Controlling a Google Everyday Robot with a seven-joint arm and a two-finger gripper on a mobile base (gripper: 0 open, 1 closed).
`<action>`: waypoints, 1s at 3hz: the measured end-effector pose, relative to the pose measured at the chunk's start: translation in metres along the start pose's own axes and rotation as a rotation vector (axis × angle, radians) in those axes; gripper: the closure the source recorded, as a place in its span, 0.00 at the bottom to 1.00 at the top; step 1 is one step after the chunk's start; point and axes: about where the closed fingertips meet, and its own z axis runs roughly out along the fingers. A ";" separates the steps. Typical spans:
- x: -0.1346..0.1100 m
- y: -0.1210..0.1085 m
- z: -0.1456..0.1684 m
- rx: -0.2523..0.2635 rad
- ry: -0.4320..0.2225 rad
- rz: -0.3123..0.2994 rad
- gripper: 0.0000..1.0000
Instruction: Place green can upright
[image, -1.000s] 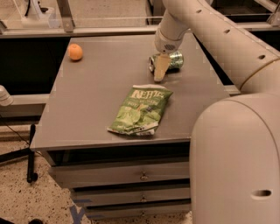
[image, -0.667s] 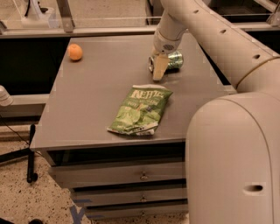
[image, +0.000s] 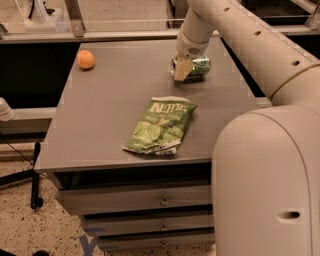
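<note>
One grey table (image: 100, 130). One chip bag (image: 161, 125), flat, centre frame. One green can (image: 200, 65) on its side, upper centre-right. One orange (image: 86, 59), upper left. Gripper (image: 183, 71) down at can's left end, apparently touching; grip unclear, cannot tell.

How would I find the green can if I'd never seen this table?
On the grey table, look to the far right part, where the gripper reaches down. The green can lies on its side right at it: small, round and shiny, unlike the flat green chip bag in the middle and the orange at far left.
</note>
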 end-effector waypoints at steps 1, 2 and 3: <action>-0.009 0.001 -0.034 0.012 -0.081 0.032 1.00; -0.018 0.009 -0.085 0.030 -0.268 0.115 1.00; -0.011 0.016 -0.125 0.037 -0.498 0.212 1.00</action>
